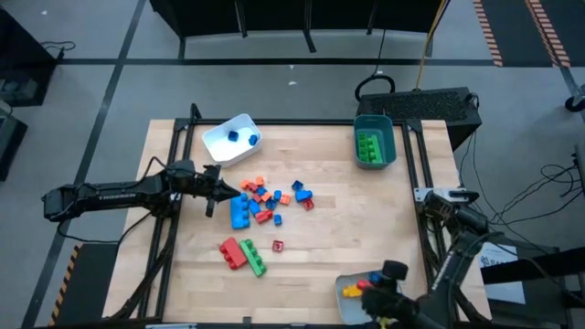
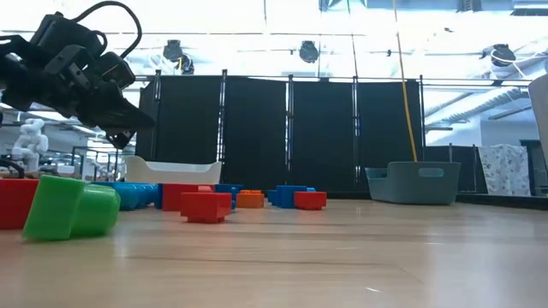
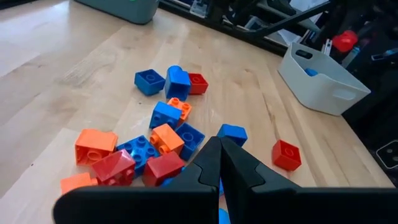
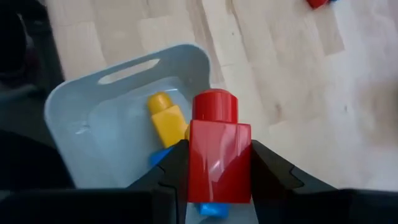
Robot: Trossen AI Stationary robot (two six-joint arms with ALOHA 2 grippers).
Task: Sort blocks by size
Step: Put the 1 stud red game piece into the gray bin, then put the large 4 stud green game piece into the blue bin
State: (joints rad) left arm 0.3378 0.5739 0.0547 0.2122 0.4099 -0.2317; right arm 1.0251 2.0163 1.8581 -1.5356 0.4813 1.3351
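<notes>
Over the grey tray at the tabletop's near right corner, your right pincer grips a red block; lower it inside the rim, clear of the yellow block, before releasing. Your left pincer, closed empty, hovers above the central pile of blocks.

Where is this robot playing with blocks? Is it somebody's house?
Probably not a house; it looks like a robot lab or workshop. The wooden table stands on a grey floor with cables trailing beside it, black screens stand behind it, and bright lights hang from a high ceiling.
</notes>
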